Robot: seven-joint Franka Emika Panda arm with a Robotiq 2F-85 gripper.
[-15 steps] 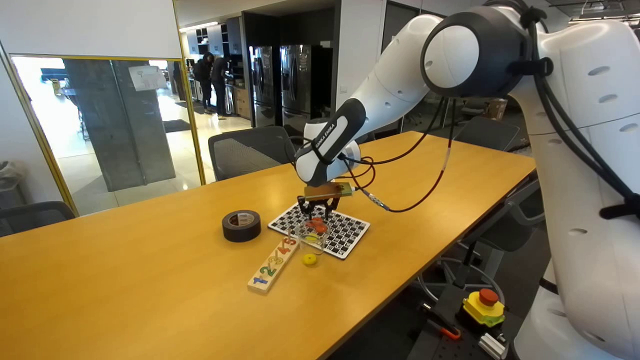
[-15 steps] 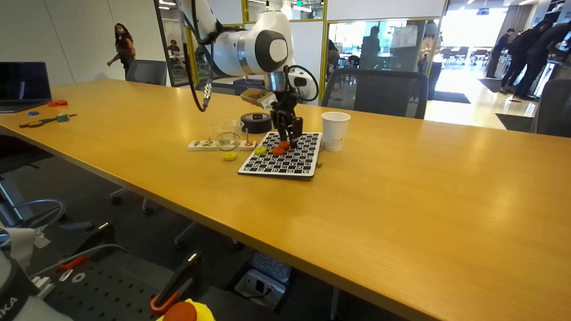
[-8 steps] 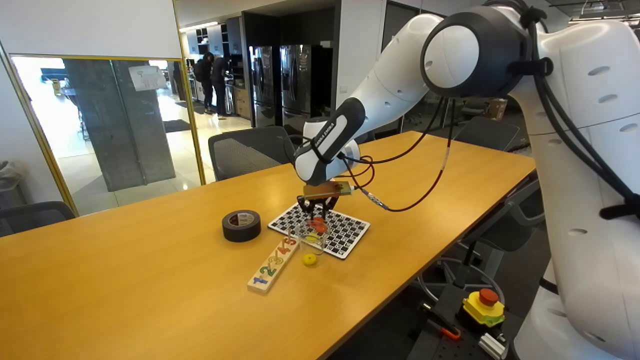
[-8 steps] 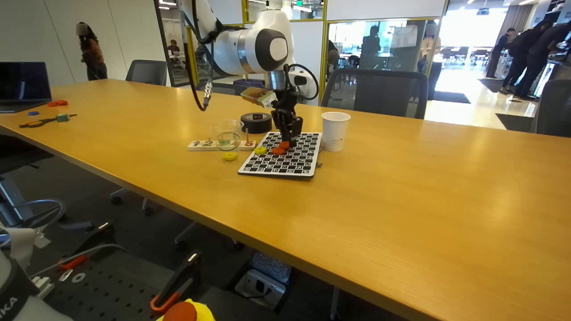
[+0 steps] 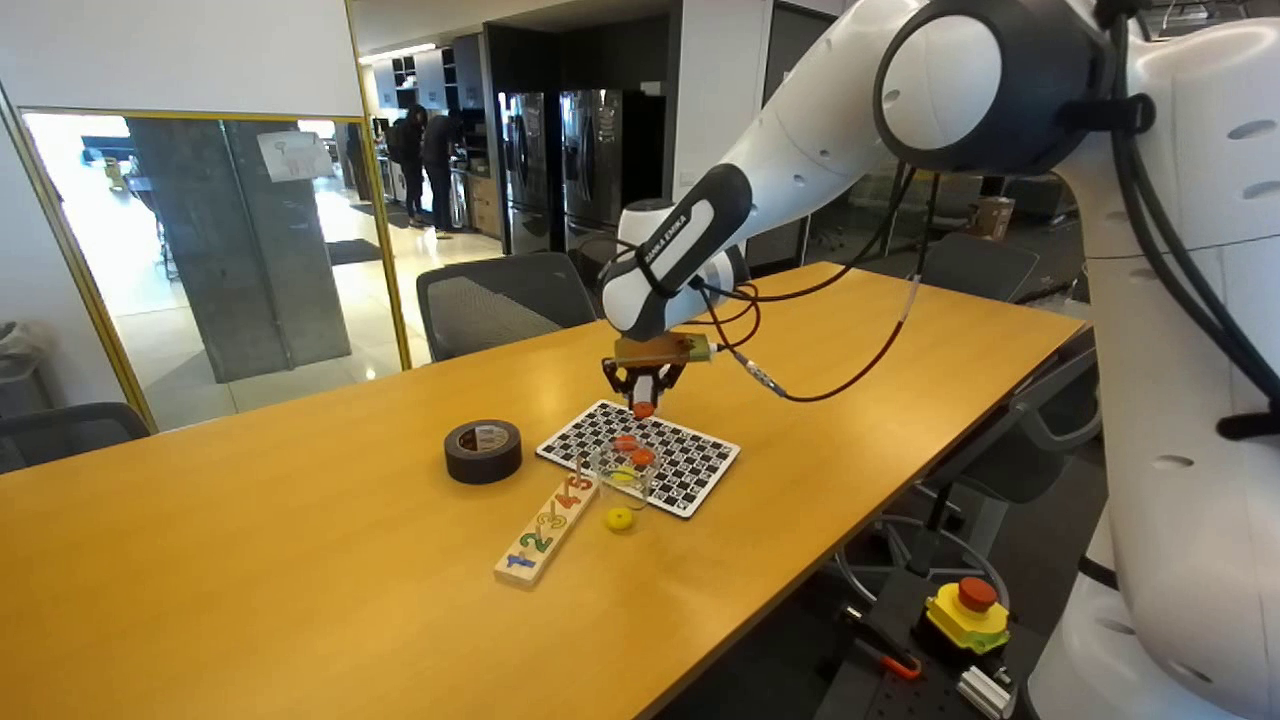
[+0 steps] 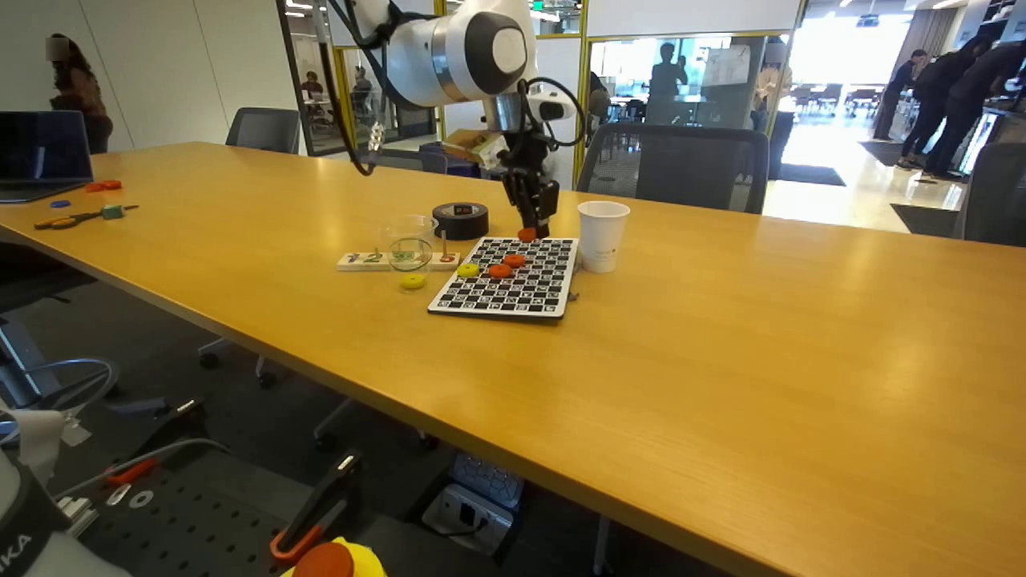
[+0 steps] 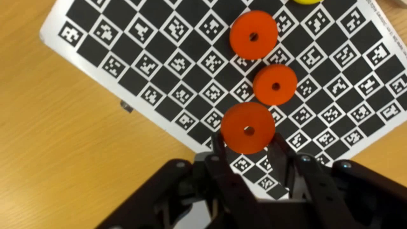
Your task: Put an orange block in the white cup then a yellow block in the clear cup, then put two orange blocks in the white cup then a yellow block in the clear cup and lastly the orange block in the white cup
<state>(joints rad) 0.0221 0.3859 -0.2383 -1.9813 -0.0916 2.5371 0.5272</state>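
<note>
Orange block held in end effector, seemingly above checkerboard

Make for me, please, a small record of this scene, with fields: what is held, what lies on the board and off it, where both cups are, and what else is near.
Held: orange block, in the tool, above the board
On board: one orange block, a second orange block, one yellow block
White cup: upright beside the board; inside not visible
Clear cup: near the number strip
Off board: another yellow block, in or by the clear cup; cannot tell which
Also near: tape
</note>
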